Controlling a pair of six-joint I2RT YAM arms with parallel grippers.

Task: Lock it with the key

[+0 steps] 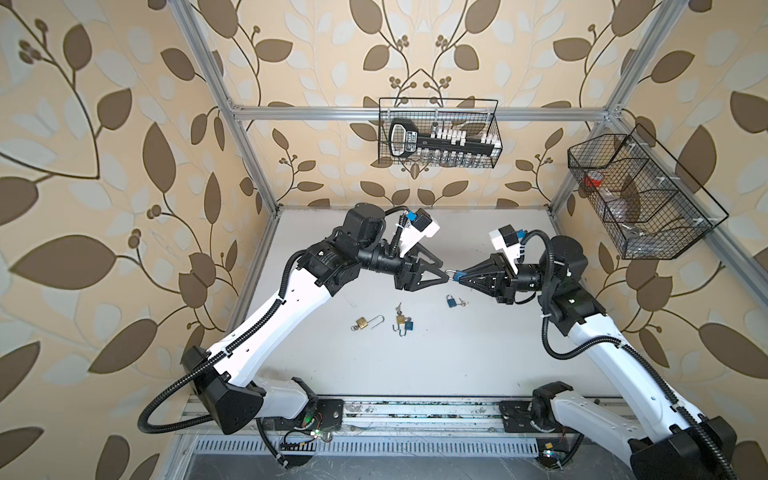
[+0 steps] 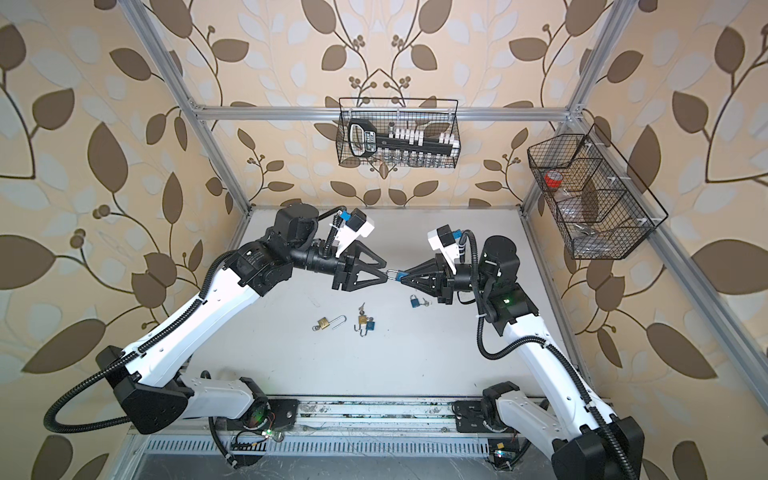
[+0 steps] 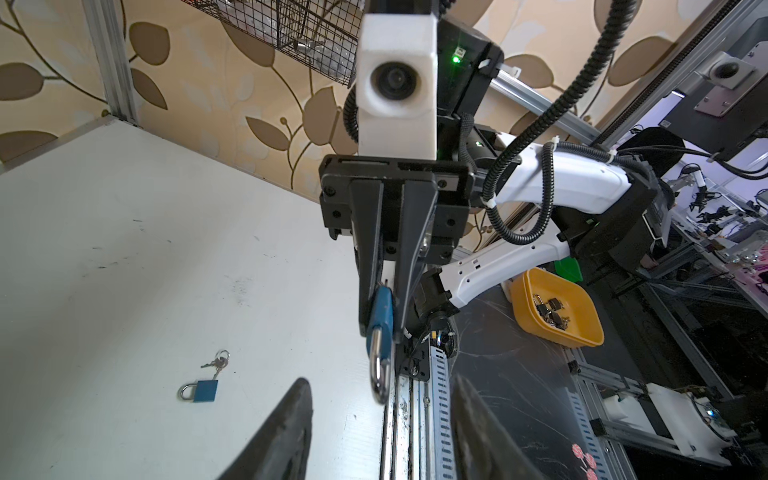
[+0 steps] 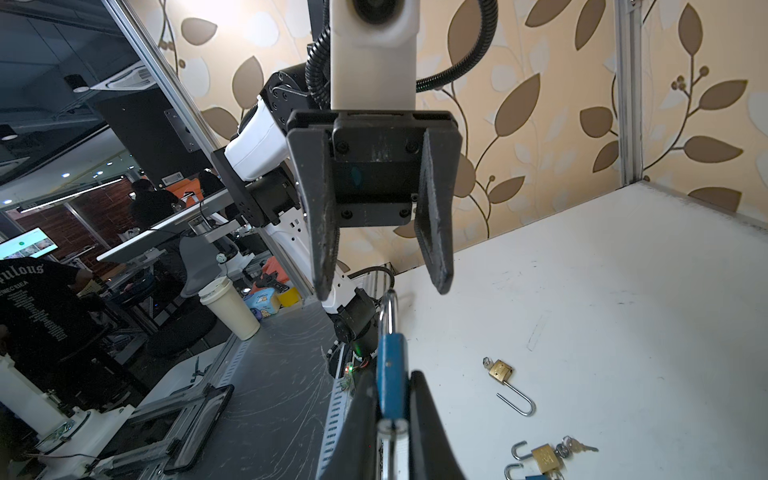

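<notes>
Blue, rigid, probably light padlock point(image 4: 390, 374): right gripper point(image 3: 383, 322) clamps its flat body, leaving the slick shackle point(image 4: 388, 309) for the spread-apart left gripper point(image 4: 382, 287).

Five padlocks show in both top views, three blue and two brass. The first blue padlock point(image 1: 457, 274) is mid-frame, with the second blue padlock point(image 1: 450, 301) just below it. The third blue padlock point(image 1: 409, 326) lies lower centre, touching a brass padlock point(image 1: 401, 319). The other brass padlock point(image 1: 362, 322) is left of them.

At least two key bunches: the upper key bunch point(image 1: 399, 307) above that pair, and the right key bunch point(image 1: 462, 303) beside the second blue padlock.

Two grippers: left gripper point(image 1: 444, 269), right gripper point(image 1: 462, 277).

Two wire baskets: centre basket point(image 1: 440, 100) at top centre, side basket point(image 1: 681, 239) at right.
</notes>
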